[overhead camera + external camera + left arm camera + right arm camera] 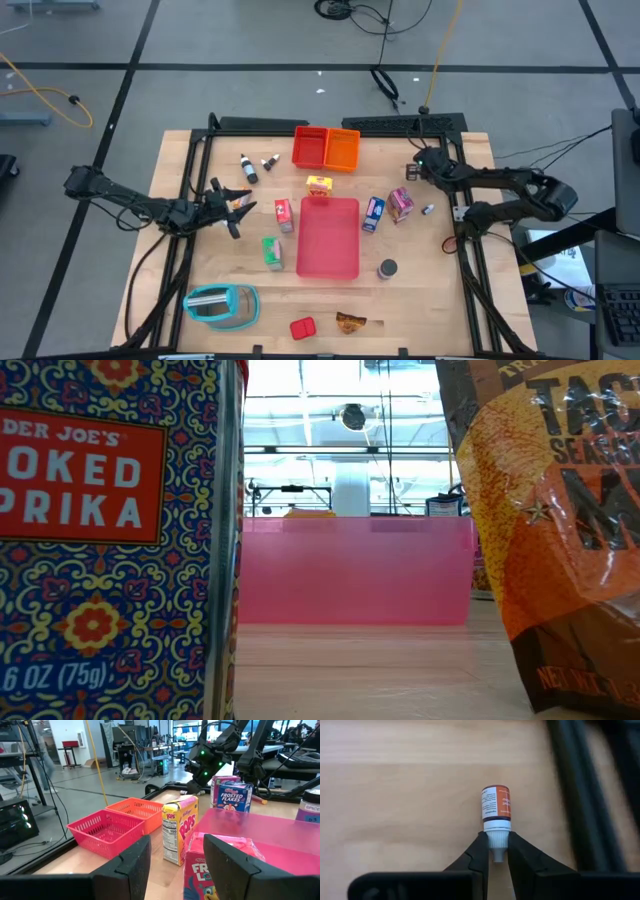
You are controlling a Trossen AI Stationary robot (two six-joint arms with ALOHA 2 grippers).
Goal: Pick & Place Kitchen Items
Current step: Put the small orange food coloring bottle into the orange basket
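Observation:
My right gripper (497, 851) (419, 164) is at the table's far right, behind the pink box (401, 203). It is shut on a tiny dark bottle (496, 805) with an orange label and a white cap. My left gripper (175, 867) (237, 205) hovers level at the left, open and holding nothing. Just ahead of it are a red Froot Loops box (220, 865) (284, 214) and a yellow Pops box (178, 832) (319, 185), both standing on the table. The pink tray (328, 240) lies mid-table. My right gripper pinches the bottle's white cap (497, 837) between its two fingertips, coming slanting down from above. The bottle points away from the fingers, in line with them, over the bare wood. Whether its body rests on the table I cannot tell.
Red (310, 147) and orange (343, 150) bins stand at the far edge. Two small bottles (258, 165), a green box (272, 252), a blue box (374, 213), a grey can (388, 268), a red tin (303, 327), a brown packet (351, 322) and a teal object (220, 305) dot the table.

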